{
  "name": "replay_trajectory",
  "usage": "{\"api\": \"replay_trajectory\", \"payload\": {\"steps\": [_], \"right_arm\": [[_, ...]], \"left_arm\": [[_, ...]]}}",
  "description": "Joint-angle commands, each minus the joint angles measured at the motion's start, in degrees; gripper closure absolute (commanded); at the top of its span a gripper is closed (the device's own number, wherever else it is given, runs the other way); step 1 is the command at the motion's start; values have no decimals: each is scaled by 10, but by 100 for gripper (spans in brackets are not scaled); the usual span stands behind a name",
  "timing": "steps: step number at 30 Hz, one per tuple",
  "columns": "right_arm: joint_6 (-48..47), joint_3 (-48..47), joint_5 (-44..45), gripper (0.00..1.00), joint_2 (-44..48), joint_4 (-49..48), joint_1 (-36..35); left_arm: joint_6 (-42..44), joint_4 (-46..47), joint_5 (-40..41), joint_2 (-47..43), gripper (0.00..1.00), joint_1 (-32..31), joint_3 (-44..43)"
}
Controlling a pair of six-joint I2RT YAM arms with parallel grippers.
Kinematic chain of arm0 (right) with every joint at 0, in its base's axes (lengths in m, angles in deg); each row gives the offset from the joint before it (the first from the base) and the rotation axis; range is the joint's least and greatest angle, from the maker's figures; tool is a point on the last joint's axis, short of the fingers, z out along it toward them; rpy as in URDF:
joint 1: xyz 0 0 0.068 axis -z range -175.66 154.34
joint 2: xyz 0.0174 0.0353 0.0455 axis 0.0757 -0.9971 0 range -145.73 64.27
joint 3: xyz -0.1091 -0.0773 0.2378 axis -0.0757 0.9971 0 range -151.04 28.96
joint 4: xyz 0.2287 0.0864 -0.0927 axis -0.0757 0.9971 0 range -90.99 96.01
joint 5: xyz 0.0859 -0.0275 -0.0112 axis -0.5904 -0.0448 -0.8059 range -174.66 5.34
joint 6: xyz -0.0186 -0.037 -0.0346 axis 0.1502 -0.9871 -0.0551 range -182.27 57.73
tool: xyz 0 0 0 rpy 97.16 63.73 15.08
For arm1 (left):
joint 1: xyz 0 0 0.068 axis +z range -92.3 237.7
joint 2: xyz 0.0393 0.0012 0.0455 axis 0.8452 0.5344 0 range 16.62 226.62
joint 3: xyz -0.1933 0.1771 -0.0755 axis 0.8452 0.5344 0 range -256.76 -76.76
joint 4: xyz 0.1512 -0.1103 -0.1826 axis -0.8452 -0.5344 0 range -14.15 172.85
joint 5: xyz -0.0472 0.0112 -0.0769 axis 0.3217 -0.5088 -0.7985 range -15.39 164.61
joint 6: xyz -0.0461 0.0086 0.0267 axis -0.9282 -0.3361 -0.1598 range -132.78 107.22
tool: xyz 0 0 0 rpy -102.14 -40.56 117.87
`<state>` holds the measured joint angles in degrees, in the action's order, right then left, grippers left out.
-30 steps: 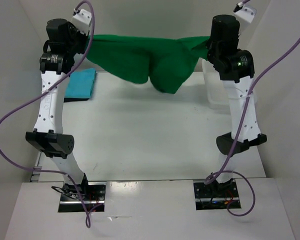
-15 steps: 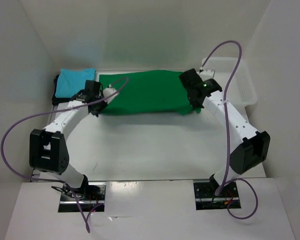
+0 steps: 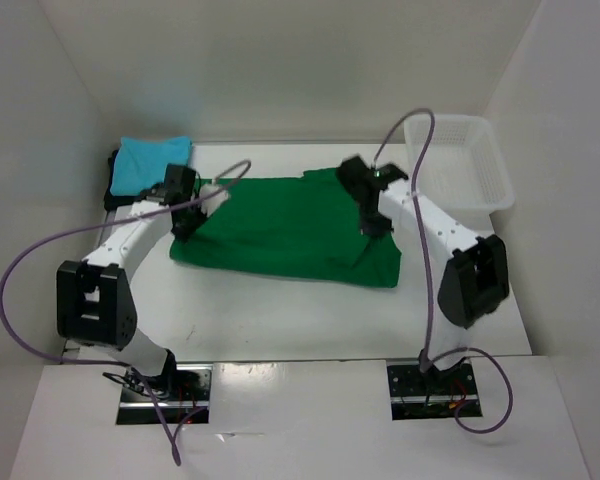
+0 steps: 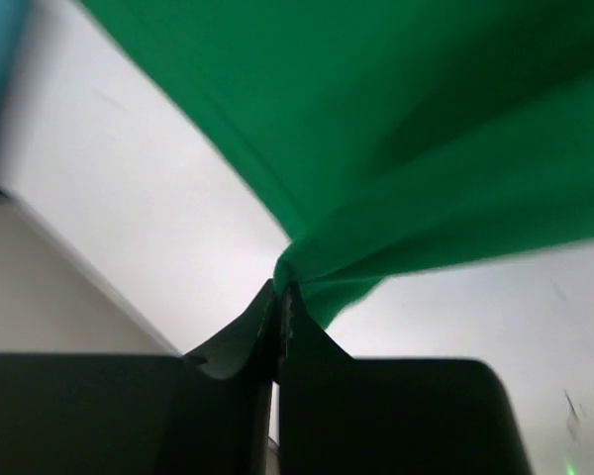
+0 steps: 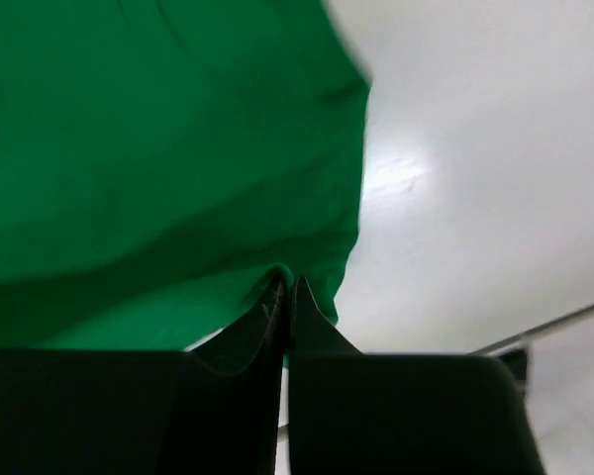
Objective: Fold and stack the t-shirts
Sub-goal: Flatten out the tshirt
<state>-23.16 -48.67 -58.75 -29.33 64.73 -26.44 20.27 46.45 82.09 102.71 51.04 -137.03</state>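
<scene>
The bright green t-shirt (image 3: 285,225) is held spread over the middle of the table. My left gripper (image 3: 184,226) is shut on its left edge; in the left wrist view the closed jaws (image 4: 280,289) pinch a fold of green cloth (image 4: 396,148). My right gripper (image 3: 366,240) is shut on the shirt's right side; in the right wrist view the jaws (image 5: 287,282) pinch green cloth (image 5: 158,158) near its edge. The turquoise t-shirt (image 3: 152,163) lies folded at the back left on a black t-shirt (image 3: 111,195), of which only a dark edge shows.
A white mesh basket (image 3: 460,160) stands at the back right, just right of the right arm. White walls close in the table at the back and on both sides. Purple cables loop off both arms.
The green shirt hung in the air between both raised grippers one second ago. Both arms have come down and drawn it toward the near side, and they still hold its near part off the table.
</scene>
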Motion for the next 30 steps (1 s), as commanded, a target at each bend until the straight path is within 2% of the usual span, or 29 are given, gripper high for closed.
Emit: {"api": "replay_trajectory", "payload": {"steps": [1,2,3,4,6,7,12,18,22,25,26,27,29,30], "right_arm": [[-100,-263,112,100,-73,-33,71],[-114,-351,138,100,-139,-3,84],[-120,-451,160,100,-181,25,98],[-120,-674,171,100,-218,52,126],[-108,-809,151,100,-249,32,150],[-108,-839,157,100,-259,32,156],[-122,-859,143,100,-223,6,172],[-134,-808,143,100,-162,0,172],[-140,-726,143,100,-114,6,172],[-128,-624,201,100,-80,11,130],[-123,-551,222,100,-40,6,110],[-116,-509,263,100,-16,6,66],[-78,-400,272,100,51,7,37],[-63,-370,244,100,68,15,37]], "left_arm": [[-6,21,5,58,100,2,-197],[-16,21,13,79,100,2,-262],[-27,21,25,100,100,2,-401],[-59,21,50,137,100,2,-471],[-84,36,67,165,100,2,-591],[-91,42,67,183,100,2,-674],[-80,28,68,232,100,2,-803],[-80,17,45,214,100,2,-790],[-73,33,37,175,100,2,-688],[-61,38,44,134,100,2,-594],[-56,38,44,119,100,2,-568],[-55,43,44,84,100,2,-510],[-41,43,60,53,100,2,-458],[-23,43,82,25,100,2,-404]]}}
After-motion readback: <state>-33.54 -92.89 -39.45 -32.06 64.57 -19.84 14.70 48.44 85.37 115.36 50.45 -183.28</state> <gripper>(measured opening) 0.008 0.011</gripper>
